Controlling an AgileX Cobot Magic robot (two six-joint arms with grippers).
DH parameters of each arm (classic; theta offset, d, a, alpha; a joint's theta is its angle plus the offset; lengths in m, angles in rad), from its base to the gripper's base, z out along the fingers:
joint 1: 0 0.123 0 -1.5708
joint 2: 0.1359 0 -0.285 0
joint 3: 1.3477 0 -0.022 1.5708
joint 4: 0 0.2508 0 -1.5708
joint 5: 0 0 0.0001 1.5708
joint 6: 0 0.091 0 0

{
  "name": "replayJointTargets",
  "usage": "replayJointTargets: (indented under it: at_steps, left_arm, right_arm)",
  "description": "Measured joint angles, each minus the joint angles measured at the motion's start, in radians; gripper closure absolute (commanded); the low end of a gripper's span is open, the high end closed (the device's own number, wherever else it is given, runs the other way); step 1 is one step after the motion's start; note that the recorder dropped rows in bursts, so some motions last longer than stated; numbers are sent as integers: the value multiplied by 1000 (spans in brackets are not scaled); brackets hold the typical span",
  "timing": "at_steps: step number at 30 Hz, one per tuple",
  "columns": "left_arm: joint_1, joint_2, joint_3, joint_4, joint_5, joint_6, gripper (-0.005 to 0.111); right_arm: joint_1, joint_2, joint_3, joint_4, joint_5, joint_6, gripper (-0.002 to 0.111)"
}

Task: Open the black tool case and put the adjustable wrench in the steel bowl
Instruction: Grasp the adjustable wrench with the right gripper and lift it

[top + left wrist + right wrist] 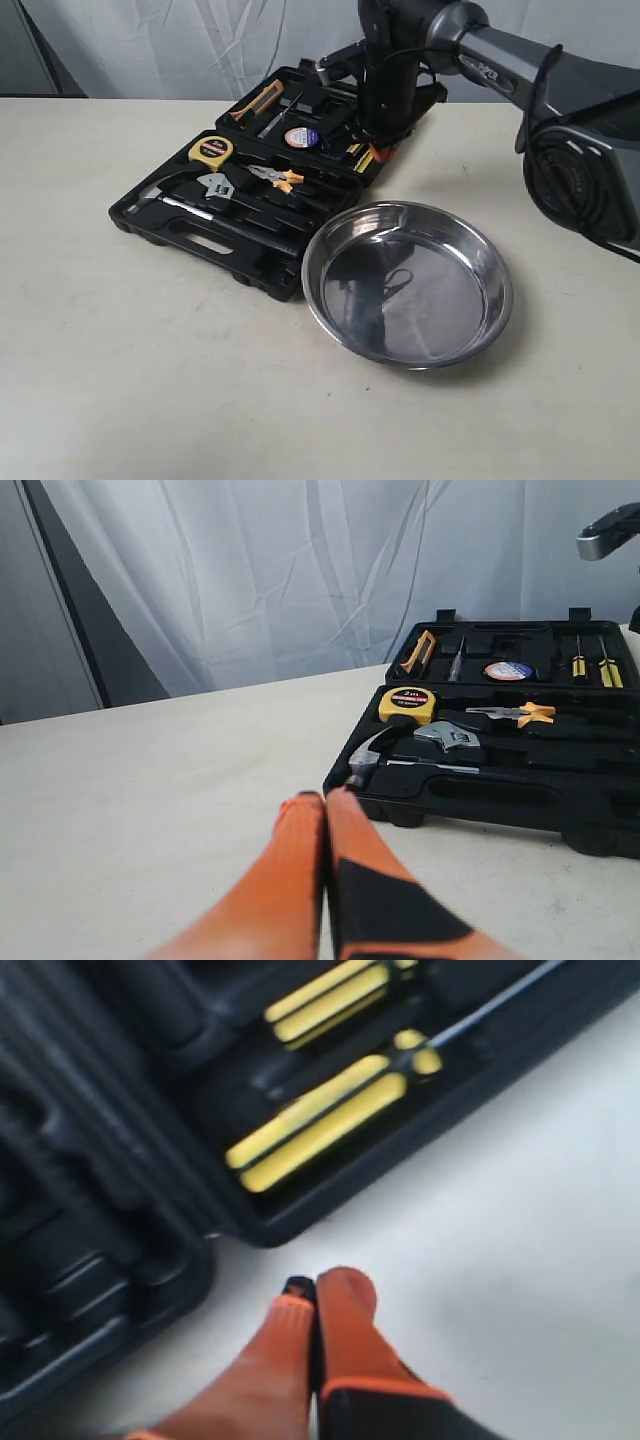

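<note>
Case: the black tool case lies open on the table, its lid laid flat behind the base. We see tools seated in the moulded slots of both halves.
Wrench: the adjustable wrench sits in its slot in the nearer half of the case. Its silver head lies just below the yellow tape measure, between the hammer and the orange-handled pliers. Neither hand touches it.
Bowl: the steel bowl stands on the table just beside the case's near right corner. We cannot tell whether its rim touches the case.
Right hand: the right hand has its orange fingers pressed together and holds nothing. It is low over bare table just beside the edge of the lid half, near the yellow-handled screwdrivers — we cannot tell whether the tips touch the table.
Left hand: the left hand is closed tip to tip with nothing between its fingers. It is over the table, apart from the case, and points towards the hammer end.
Backdrop: a pale curtain hangs behind the table.
</note>
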Motion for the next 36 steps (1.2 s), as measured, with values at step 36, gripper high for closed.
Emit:
replayJointTargets:
  at_steps: [36]
  left_arm:
    - [0,0,0,0,0,0,106]
  right_arm:
    - [8,-11,110,646,-209,-424,101]
